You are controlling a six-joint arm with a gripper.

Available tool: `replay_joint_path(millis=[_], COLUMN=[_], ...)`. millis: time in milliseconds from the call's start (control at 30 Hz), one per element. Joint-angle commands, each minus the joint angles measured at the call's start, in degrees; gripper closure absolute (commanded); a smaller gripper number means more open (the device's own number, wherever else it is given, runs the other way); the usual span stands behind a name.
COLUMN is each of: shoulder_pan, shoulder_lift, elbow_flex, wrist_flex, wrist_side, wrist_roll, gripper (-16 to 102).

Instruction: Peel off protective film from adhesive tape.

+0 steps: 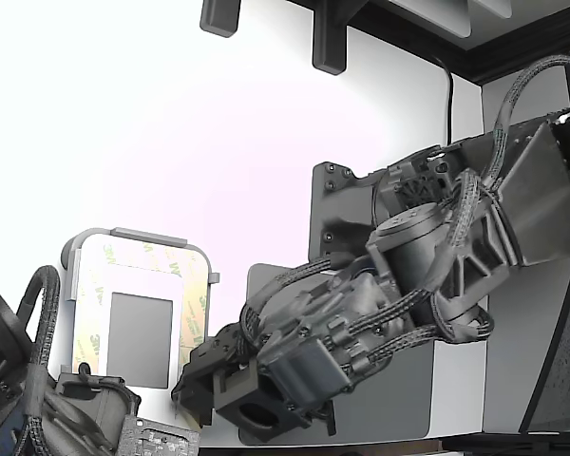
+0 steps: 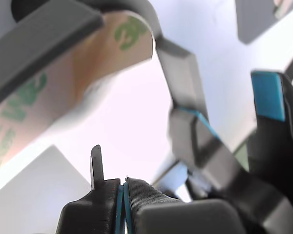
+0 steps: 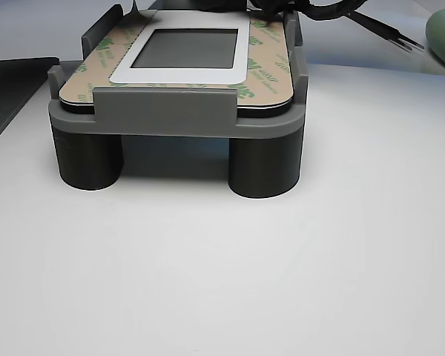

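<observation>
In the wrist view the tool (image 2: 121,187) fills the near edge, blurred, its blue-lined pads pressed together with nothing visibly between them; just beyond, the protective film (image 2: 49,92) is out of focus; green "3M" marks show on its pale tan face; it lies flat around a dark grey rectangle (image 3: 184,47) atop the grey holder (image 3: 163,111) on the table (image 3: 222,274); only one of its corners is in view.
</observation>
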Motion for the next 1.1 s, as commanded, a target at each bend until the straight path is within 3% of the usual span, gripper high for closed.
replay_joint_path(millis=[0,233,333,400,467,500,533,567,700,833,967,1067], shoulder_pan=[-1.8,-5.2,-5.4,-5.5,-5.5,-5.6,-6.2,-7.4,-11.2,-13.7,-16.5,-17.1], shoulder_lift=[4.8,15.2,17.6,20.1,23.5,25.4,27.6,30.1,44.1,57.1,66.8,68.2], elbow_flex=[-0.6,6.9,7.5,8.4,10.2,11.2,12.2,13.8,24.0,32.9,38.8,36.6], wrist_flex=[1.1,-1.0,1.0,1.1,2.0,2.5,3.1,3.2,1.0,0.2,-1.2,0.6], wrist_side=[0.2,-0.5,1.5,2.9,5.1,6.0,6.0,5.1,1.2,1.3,3.3,9.2], wrist_roll=[0.4,6.7,11.2,16.7,22.0,25.0,27.8,29.6,37.6,45.4,55.5,68.7], gripper=[86,83,67,62,46,11,-11,-6,-11,-10,-13,-7])
